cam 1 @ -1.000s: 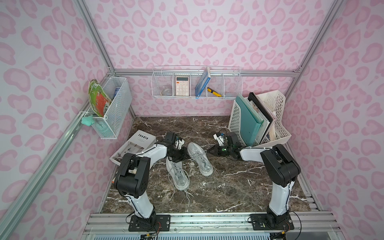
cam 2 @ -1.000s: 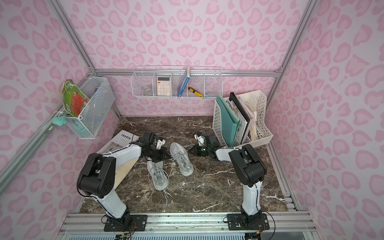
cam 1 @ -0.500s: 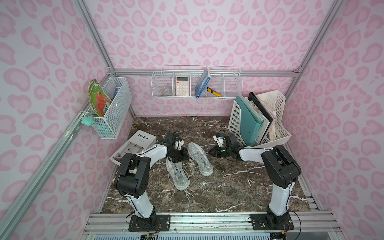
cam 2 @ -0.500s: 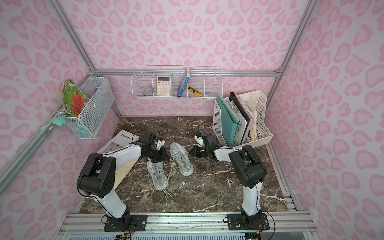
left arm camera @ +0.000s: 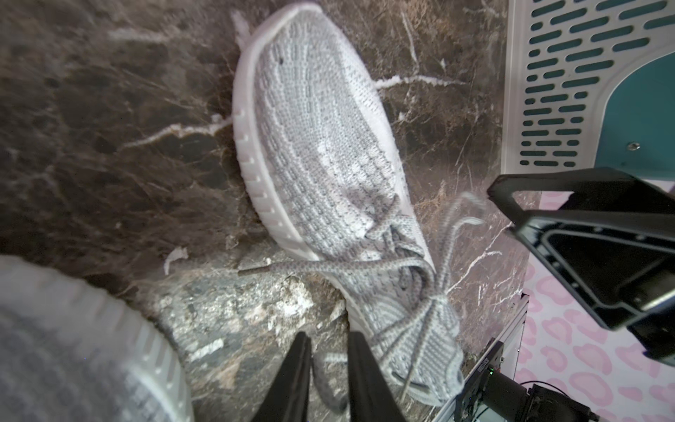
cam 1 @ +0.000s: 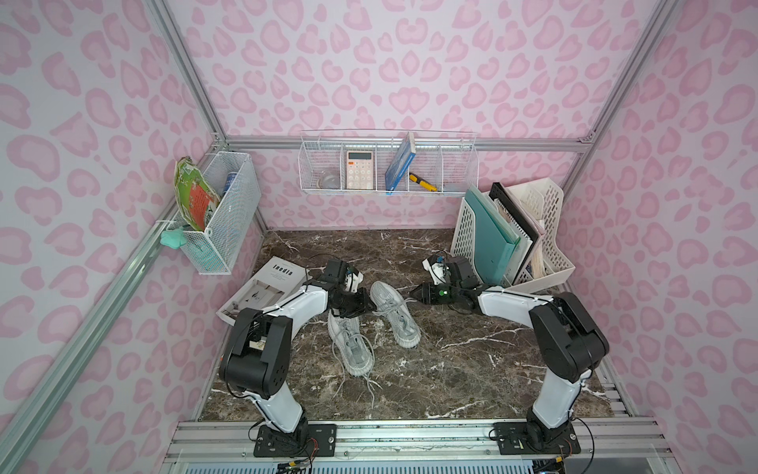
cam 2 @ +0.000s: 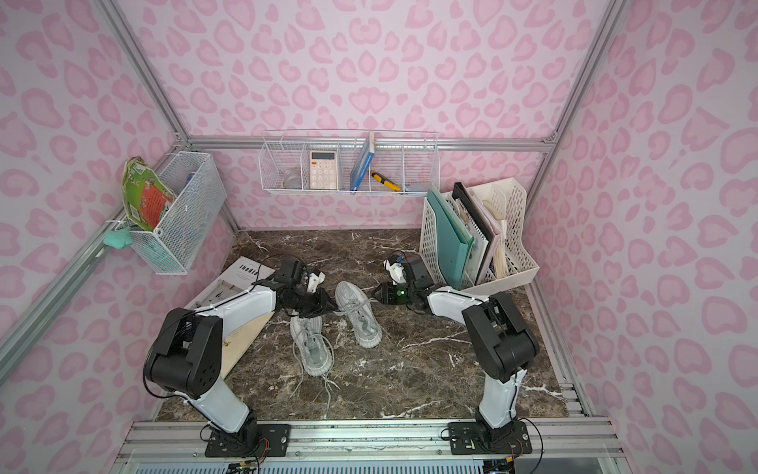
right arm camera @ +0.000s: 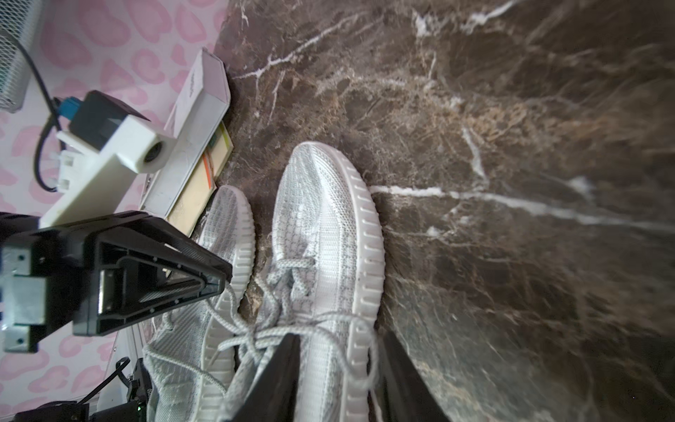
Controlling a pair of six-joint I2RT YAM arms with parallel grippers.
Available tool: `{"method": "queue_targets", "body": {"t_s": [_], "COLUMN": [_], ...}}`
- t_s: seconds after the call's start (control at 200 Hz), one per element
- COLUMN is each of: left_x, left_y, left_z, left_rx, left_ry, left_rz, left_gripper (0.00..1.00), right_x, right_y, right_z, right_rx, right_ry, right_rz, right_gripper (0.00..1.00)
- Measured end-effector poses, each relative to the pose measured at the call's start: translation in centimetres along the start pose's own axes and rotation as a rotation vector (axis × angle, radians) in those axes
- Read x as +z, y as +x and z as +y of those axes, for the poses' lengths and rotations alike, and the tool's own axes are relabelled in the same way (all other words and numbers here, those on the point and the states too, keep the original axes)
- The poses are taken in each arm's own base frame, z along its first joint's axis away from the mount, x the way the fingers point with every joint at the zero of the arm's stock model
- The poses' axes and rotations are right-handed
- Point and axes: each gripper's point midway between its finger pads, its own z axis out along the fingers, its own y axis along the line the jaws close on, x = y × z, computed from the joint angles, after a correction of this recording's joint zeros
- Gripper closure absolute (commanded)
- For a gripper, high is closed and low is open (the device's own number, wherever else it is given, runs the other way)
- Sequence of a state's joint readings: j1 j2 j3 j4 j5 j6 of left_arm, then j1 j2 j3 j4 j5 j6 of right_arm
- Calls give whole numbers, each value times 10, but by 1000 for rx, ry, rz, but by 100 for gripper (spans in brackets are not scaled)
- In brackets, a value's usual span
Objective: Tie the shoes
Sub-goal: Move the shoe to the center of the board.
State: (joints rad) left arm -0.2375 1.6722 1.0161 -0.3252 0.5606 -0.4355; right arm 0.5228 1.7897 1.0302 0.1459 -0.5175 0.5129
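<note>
Left wrist view: my left gripper [left arm camera: 328, 339] has its jaws parted a little, gripping nothing that I can see, just beside the lacing of the far shoe [left arm camera: 321, 153], which carries a knot [left arm camera: 434, 297] with loops. My right gripper [right arm camera: 339, 339] hangs over that same shoe, jaws released and partly open. I judge 1 of the 2 shoes tied. In a top view the near shoe [cam 1: 350, 344] lies beside it on the surface [cam 1: 471, 361], its laces [cam 1: 371, 390] trailing loose: that 1 is left.
</note>
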Motion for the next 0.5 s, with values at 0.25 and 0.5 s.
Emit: {"method": "queue_targets", "body": {"t_s": [0.25, 0.5], "left_x": [-26, -40], "left_y": [-12, -17], "left_z": [-9, -15], "left_rx": [42, 70], "left_ry": [-39, -50], "left_rz": [-95, -137], "left_gripper": [45, 44], "right_x": [7, 22], "right_y": [44, 63], "right_z": [33, 19], "right_rx": [-201, -257], "right_ry": [14, 81], "right_rz": [104, 174], "right_gripper": [41, 48]}}
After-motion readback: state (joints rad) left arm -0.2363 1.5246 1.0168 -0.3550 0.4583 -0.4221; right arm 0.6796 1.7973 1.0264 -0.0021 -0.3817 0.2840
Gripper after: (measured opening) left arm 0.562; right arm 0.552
